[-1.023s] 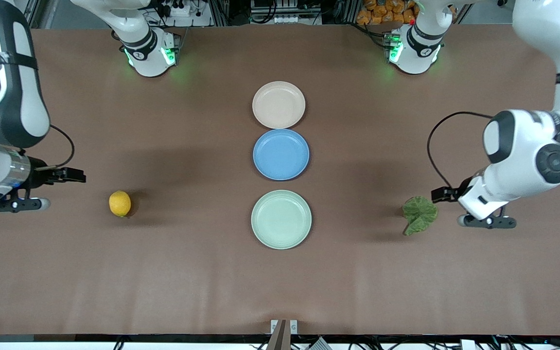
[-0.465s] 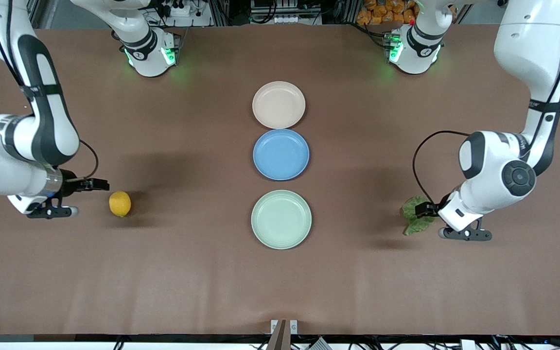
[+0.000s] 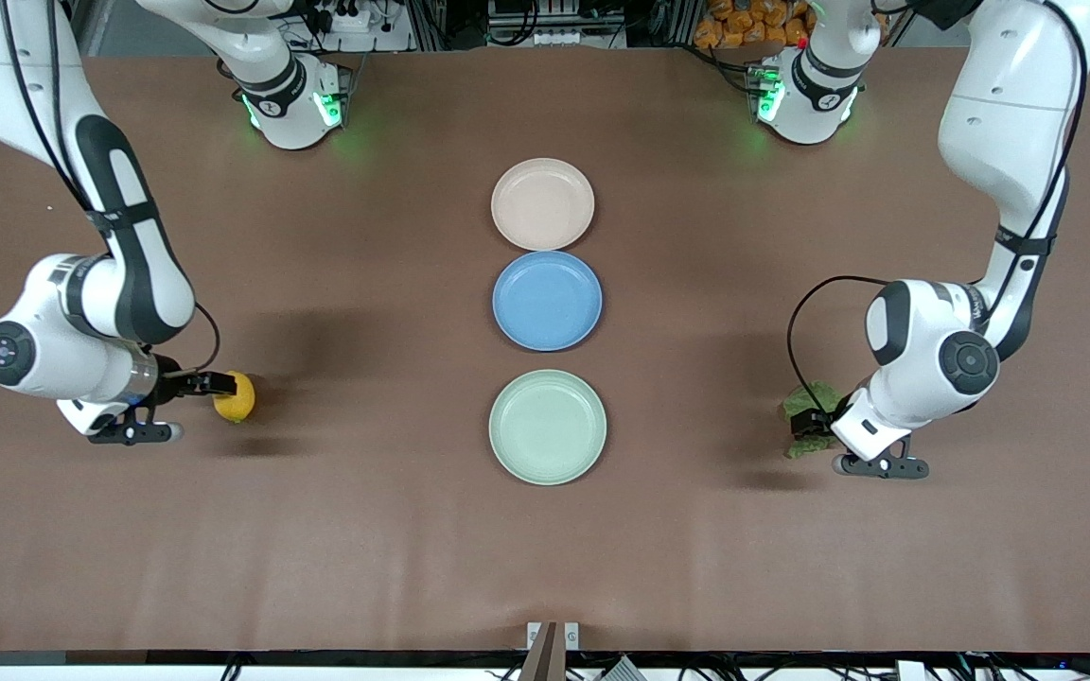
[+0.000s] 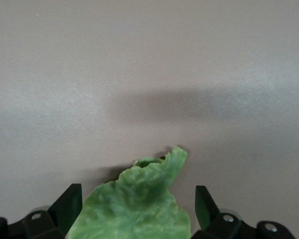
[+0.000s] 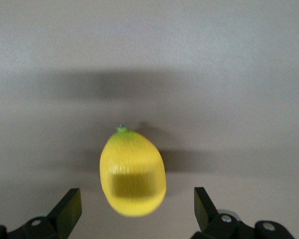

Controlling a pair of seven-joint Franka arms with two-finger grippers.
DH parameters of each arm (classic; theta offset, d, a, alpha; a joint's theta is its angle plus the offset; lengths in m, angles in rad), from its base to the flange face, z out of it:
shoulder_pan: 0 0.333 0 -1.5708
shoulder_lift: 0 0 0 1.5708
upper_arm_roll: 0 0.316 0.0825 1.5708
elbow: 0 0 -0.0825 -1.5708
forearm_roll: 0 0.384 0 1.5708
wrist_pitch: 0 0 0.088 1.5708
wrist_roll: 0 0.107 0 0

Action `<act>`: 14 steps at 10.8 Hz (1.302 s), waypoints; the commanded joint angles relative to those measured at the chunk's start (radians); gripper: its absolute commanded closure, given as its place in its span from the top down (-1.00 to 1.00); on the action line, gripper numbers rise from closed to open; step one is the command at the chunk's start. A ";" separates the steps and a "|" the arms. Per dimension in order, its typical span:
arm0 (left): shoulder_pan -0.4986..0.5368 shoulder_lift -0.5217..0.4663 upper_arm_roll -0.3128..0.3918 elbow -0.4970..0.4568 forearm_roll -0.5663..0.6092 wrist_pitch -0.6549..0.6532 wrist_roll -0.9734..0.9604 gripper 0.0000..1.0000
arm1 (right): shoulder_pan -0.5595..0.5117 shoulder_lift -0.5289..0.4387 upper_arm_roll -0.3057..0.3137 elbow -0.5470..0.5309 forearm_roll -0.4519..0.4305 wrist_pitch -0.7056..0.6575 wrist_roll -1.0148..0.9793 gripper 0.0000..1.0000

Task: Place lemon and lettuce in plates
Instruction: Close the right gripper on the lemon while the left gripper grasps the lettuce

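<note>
While both arms reach low over it, the brown matte table (image 3: 394,549) carries everything in sight. Right arm comes down at its own end of the table; left arm does likewise at its end.

Three round shallow plastic plates sit in a line down the table's middle, close together, the beige-pink and blue ones touching. Pale mint green plate (image 3: 548,427) is nearest the front camera. Blue plate (image 3: 547,300) lies between. Pale beige-pink plate (image 3: 543,204) is farthest from the camera, nearest the bases. All three hold nothing.

Right gripper (image 3: 219,383) sits low at the small smooth yellow oval lemon (image 3: 237,401), which rests on the table toward the right arm's end, well apart from the plates and roughly level with the mint plate. In the right wrist view the black fingers (image 5: 67,209) are spread wide, one to each side of the lemon (image 5: 133,173), not touching it; a dark shadow patch falls on the fruit's skin.

Left gripper (image 3: 808,425) is low over the flat crinkled green lettuce leaf (image 3: 810,401), lying on the table toward the left arm's end, also well apart from the plates. Left wrist view: fingers (image 4: 69,205) parted, leaf (image 4: 134,204) between them, its ragged tip pointing away from the gripper. Contact with the leaf cannot be judged.
</note>
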 commanded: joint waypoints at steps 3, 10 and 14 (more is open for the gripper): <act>-0.004 0.038 0.001 0.011 0.020 0.026 -0.010 0.83 | 0.011 0.065 0.000 0.013 0.016 0.082 0.010 1.00; -0.002 0.047 0.003 0.000 0.047 0.026 -0.002 -0.67 | 0.014 0.107 0.000 0.008 0.045 0.089 0.011 -0.58; -0.007 0.021 0.001 0.011 0.049 0.020 -0.004 -1.00 | 0.014 0.049 0.015 0.011 0.051 -0.018 0.014 -0.90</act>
